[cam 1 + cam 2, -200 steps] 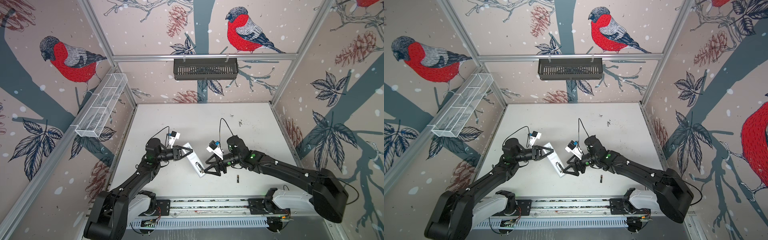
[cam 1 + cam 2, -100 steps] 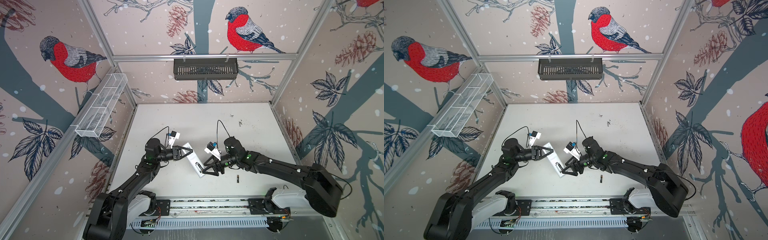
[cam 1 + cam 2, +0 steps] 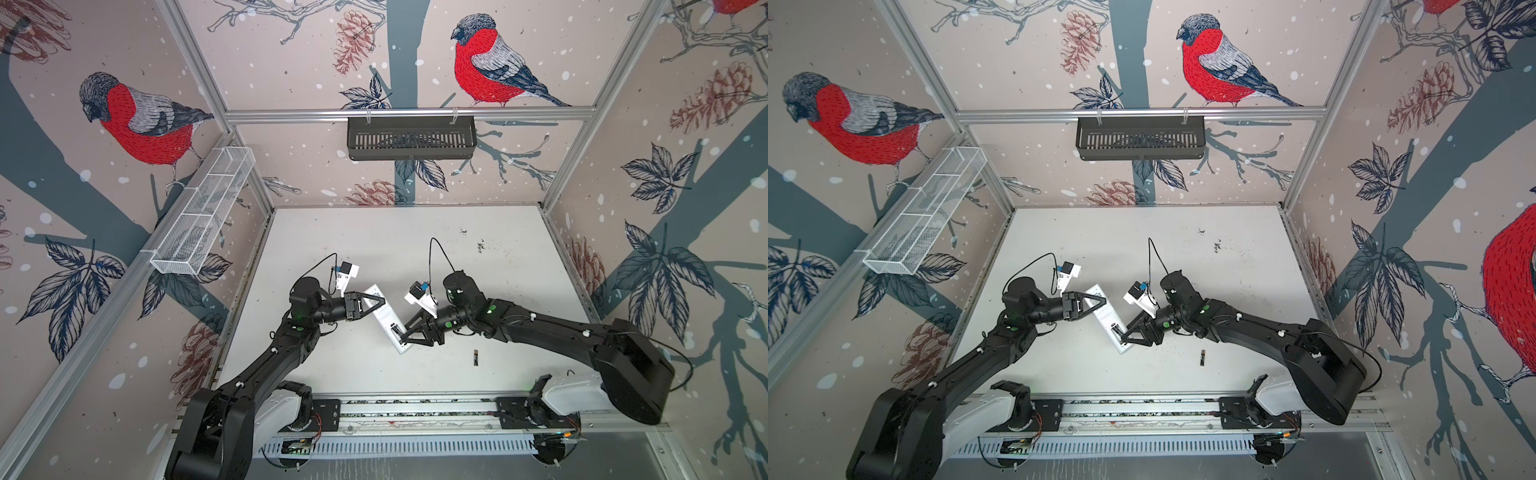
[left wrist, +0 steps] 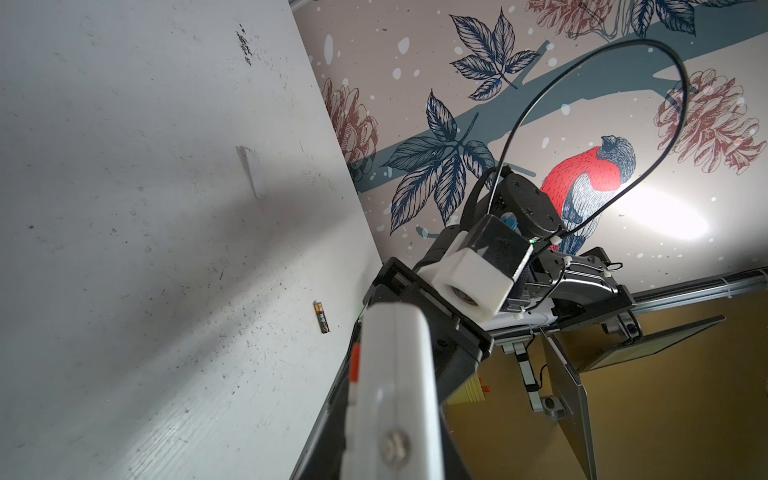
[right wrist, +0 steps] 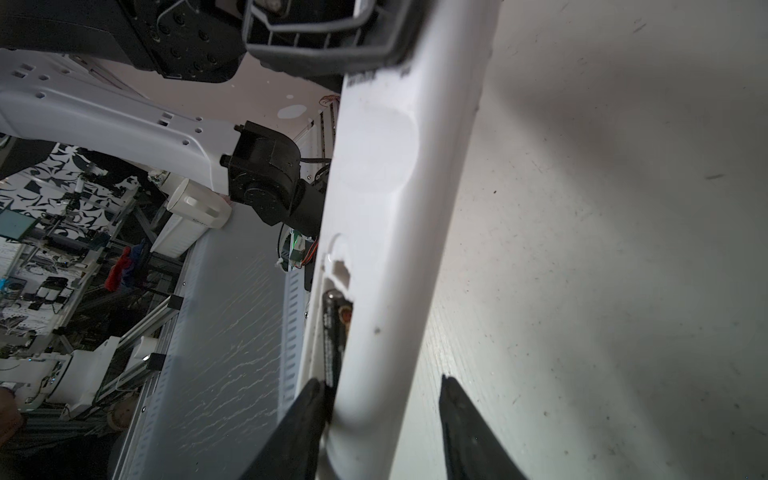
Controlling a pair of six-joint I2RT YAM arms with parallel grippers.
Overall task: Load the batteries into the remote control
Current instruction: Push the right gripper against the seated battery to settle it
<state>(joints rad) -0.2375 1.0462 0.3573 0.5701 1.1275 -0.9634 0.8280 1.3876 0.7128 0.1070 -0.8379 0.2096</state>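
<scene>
Loose black gold-banded cylindrical battery point(image 3: 476, 357) lies nearest, right of the right gripper point(image 3: 402, 336), whose half-spread jaws straddle, not grip, the near end of the slim white plastic remote control point(image 3: 384, 319); left gripper point(image 3: 380, 300) pinches its far end.

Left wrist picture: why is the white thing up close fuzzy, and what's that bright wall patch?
Left wrist view: the remote is too close to focus; the battery on the table is sharp; the patch is light glare off the wall.
</scene>
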